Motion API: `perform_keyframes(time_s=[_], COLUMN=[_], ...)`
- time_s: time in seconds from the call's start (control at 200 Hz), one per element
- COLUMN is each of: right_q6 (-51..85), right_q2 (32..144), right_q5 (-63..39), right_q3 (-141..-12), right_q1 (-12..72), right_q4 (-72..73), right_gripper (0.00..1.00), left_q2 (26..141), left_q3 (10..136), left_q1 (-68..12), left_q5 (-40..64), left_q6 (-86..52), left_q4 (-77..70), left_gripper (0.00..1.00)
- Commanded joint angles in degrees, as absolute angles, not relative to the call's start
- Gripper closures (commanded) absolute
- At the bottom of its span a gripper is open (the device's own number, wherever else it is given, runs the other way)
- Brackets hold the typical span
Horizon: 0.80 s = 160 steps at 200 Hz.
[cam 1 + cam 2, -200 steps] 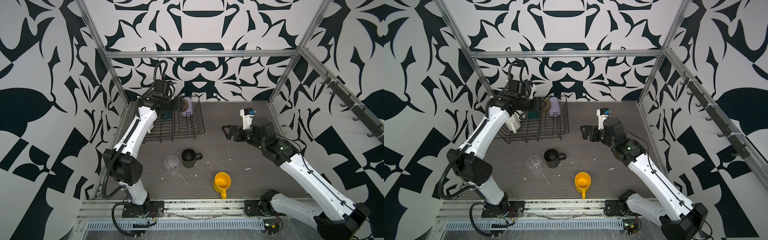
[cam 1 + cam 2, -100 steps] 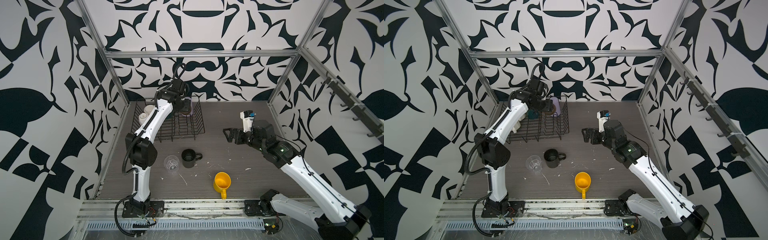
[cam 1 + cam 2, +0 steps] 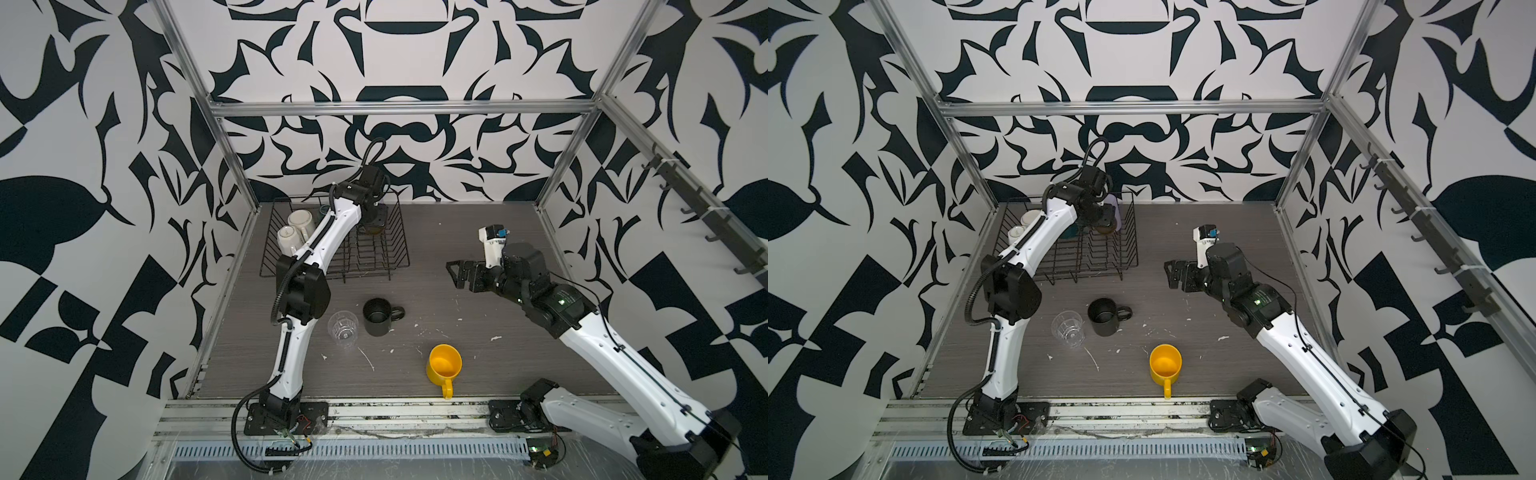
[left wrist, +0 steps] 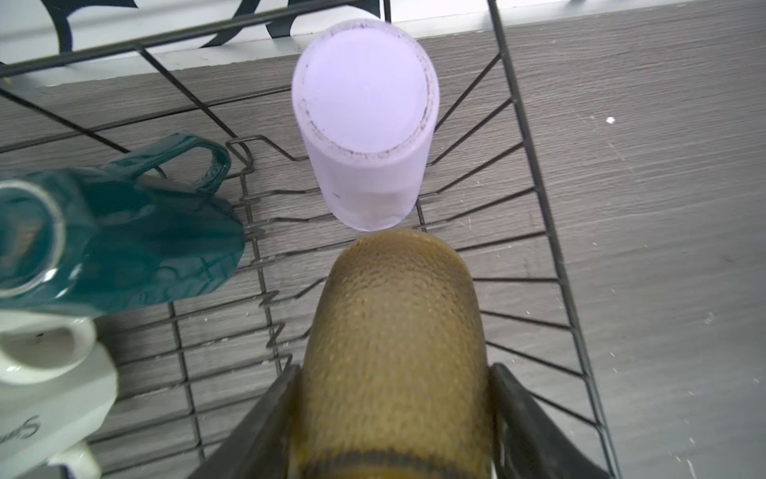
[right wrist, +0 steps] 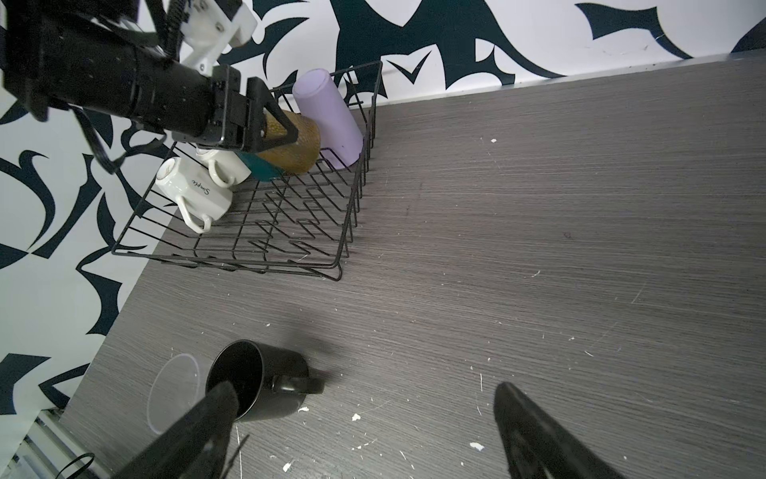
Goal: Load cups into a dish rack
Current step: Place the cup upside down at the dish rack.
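Observation:
My left gripper (image 4: 396,369) is shut on the small olive-brown glass (image 4: 393,331), holding it over the far right part of the black wire dish rack (image 3: 374,266), just in front of the lilac tumbler (image 4: 364,120). The tumbler stands upside down in the rack. A teal mug (image 4: 124,240) and two cream mugs (image 3: 301,222) also lie in the rack. On the table stand a black mug (image 3: 377,318), a clear glass (image 3: 343,329) and a yellow mug (image 3: 444,365). My right gripper (image 3: 457,274) hovers open and empty right of the rack, with the black mug (image 5: 265,385) beyond one fingertip.
White crumbs and scratches dot the grey table (image 3: 498,365). Metal frame posts and patterned walls close in the back and sides. The rack's front right (image 5: 290,240) holds only bare prongs.
My left arm has swung a little further right over the rack, carrying the olive-brown glass and uncovering the cream mugs. The right arm has barely moved.

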State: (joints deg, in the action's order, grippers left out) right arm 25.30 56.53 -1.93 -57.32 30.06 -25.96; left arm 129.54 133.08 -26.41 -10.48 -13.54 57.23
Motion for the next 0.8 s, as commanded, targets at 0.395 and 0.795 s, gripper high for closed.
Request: perform_keyframes(time_s=[0.395,0.795], right_q6=[26.8,26.8], right_q2=[55.5,55.6], right_q5=[-3.8,-3.8], right_q3=[-56.2,-56.2], right_q1=[29.8,29.8], right_q4=[-24.6,-24.7], right_gripper=[0.02,0.02], left_q2=[137.8,141.2], left_q3=[138.0,138.3], left_q1=[-26.6,-26.6], left_q5=[-12.6,-10.8], left_q6=[-12.1,-12.0], left_q4=[58.4,58.0], left_gripper=[1.00,0.43])
